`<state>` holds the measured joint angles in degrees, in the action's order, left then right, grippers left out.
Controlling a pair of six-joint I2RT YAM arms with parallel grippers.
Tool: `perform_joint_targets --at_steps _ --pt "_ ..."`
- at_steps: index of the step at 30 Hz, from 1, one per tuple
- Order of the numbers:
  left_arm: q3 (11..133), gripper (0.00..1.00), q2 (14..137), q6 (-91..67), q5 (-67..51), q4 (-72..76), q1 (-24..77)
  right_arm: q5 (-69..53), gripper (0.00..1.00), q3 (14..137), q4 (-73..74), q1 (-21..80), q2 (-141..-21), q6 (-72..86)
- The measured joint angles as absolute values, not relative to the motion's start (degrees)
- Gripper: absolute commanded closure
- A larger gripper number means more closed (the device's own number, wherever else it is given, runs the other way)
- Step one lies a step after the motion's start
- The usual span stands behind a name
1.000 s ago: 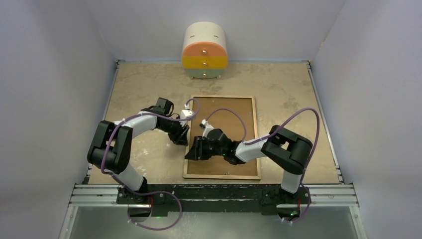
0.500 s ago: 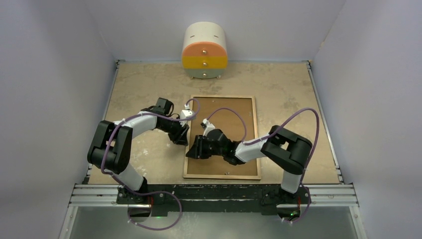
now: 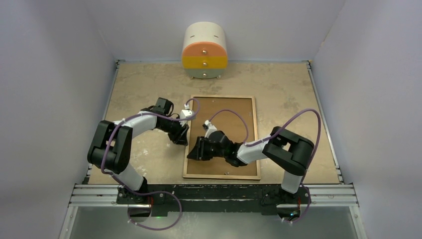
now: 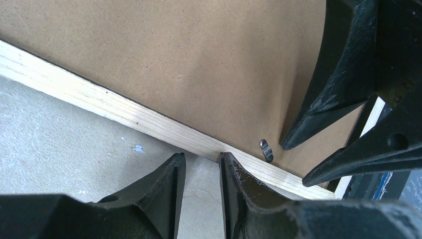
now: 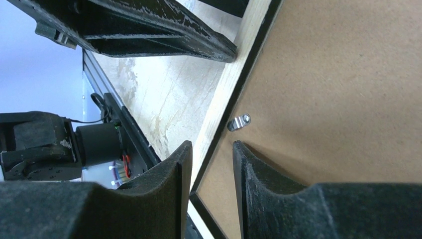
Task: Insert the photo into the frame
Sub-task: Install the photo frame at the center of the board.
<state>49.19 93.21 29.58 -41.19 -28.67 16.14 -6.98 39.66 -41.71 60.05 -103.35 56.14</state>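
The frame [image 3: 257,134] lies face down on the table, its light wood rim up and the brown backing board [image 3: 234,107] set inside it. The photo does not show in any view. My left gripper [image 3: 183,140] rests on the table against the frame's left rim [image 4: 99,102], its jaws a narrow gap apart [image 4: 203,157] with nothing between them. Just inside that rim my right gripper [image 3: 193,151] is narrowly open too [image 5: 212,144], one finger over the rim and the other on the board. A small metal clip [image 5: 239,122] sits just ahead of that finger.
A round drawer unit [image 3: 204,51] in cream, orange and yellow stands at the back wall. Grey walls close in both sides. A metal rail [image 3: 214,191] runs along the near edge. Purple cables loop over both arms.
My right gripper has shifted slightly farther along the frame's left rim and its jaws have narrowed. The left arm has stayed in place.
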Motion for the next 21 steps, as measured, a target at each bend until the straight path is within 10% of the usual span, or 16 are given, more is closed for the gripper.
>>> perform_joint_targets --at_steps 21 --pt "49.34 0.67 93.34 29.65 -41.19 -28.91 16.12 -7.18 0.61 42.15 -43.05 60.12 -106.24 56.71"
